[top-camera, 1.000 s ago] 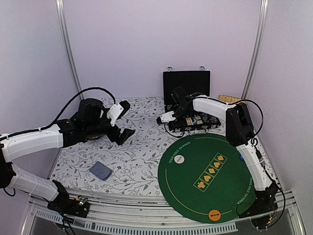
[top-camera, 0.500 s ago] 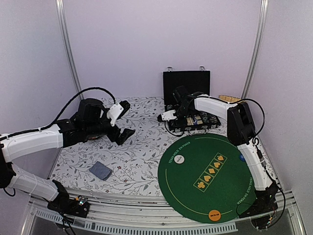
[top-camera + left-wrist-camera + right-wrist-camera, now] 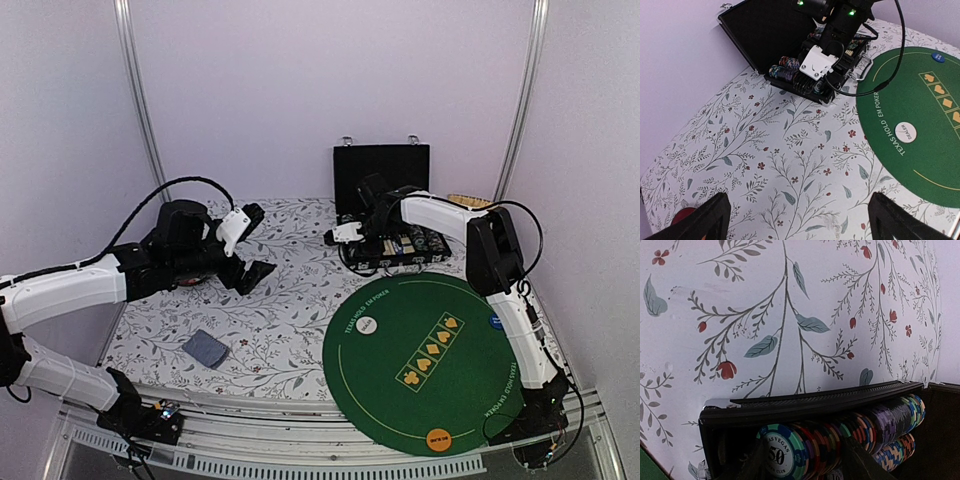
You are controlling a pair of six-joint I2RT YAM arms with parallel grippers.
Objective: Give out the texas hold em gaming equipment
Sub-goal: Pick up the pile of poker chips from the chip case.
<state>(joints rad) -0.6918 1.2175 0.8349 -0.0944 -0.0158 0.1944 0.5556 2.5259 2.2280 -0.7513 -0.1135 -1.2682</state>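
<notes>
An open black case (image 3: 383,170) at the back holds rows of striped poker chips (image 3: 810,445). My right gripper (image 3: 807,467) is down in the case, its fingers (image 3: 860,462) closed against both ends of a short stack of chips that sits in its row. My left gripper (image 3: 250,248) hangs open and empty over the floral cloth, its fingers (image 3: 707,220) wide apart. A white dealer disc (image 3: 368,324), a blue disc (image 3: 495,322) and an orange disc (image 3: 437,437) lie on the round green mat (image 3: 400,350). A blue-grey-backed deck of cards (image 3: 205,347) lies at the front left.
A woven tan piece (image 3: 468,201) stands behind the case on the right. A red dish (image 3: 684,218) shows at the lower left of the left wrist view, below my left arm. Purple walls and metal poles enclose the table. The right arm's cable loops over the mat's far edge.
My right gripper has barely shifted at the case's left end. My left arm has barely moved.
</notes>
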